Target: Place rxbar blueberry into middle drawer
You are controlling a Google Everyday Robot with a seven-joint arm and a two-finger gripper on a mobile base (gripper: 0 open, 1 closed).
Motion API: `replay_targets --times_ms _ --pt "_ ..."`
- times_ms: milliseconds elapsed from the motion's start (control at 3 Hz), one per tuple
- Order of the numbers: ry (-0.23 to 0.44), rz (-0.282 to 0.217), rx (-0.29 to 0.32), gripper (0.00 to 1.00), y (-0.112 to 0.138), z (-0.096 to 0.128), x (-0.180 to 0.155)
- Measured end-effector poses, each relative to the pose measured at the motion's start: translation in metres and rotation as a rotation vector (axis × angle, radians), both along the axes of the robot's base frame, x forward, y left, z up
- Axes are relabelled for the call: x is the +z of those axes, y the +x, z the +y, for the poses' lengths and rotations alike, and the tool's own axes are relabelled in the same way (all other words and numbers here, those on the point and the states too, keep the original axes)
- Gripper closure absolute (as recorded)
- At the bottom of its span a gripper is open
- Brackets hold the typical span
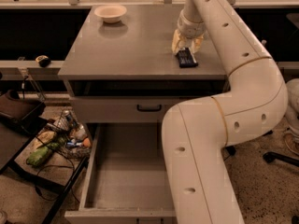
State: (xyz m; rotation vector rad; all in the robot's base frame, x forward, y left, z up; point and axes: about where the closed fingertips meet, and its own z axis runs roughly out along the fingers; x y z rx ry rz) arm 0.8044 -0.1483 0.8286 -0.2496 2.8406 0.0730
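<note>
On the right front part of the grey table (126,45), the gripper (187,48) pointed down from the end of the thick white arm (233,101), which reached in from the lower right and bent over the table's right edge. Its jaws stood apart, the two pale yellowish fingers (176,42) spread to either side of a gap. The snack bar (186,58) lay flat on the table top, dark blue with pale print, its long side running away from the front edge. Its far end sat in the gap between the jaws, while the rest of it stuck out toward the front, clear of them. I could not tell whether either finger touched the wrapper.

A small pale bowl (110,13) stood near the back left corner of the table, well apart from the bar. Under the table top, a closed drawer front (117,110) carried a black loop handle (149,108). Below that, the middle drawer (131,171) was pulled out wide, showing a plain grey floor and low side walls, partly hidden on the right by the arm. To the left, a low dark cart (28,171) held a wire basket of mixed odds and ends (65,136).
</note>
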Motion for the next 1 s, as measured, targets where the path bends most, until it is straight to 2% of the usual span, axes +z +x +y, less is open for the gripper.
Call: replay_targets --times_ms 333,667,1000 --pt "0.000 0.000 0.000 0.89 -0.003 0.001 0.008" --pt "0.000 -0.001 0.000 1.00 -0.007 0.002 0.013" --pt "-0.090 -0.112 0.080 1.00 -0.002 0.033 0.068"
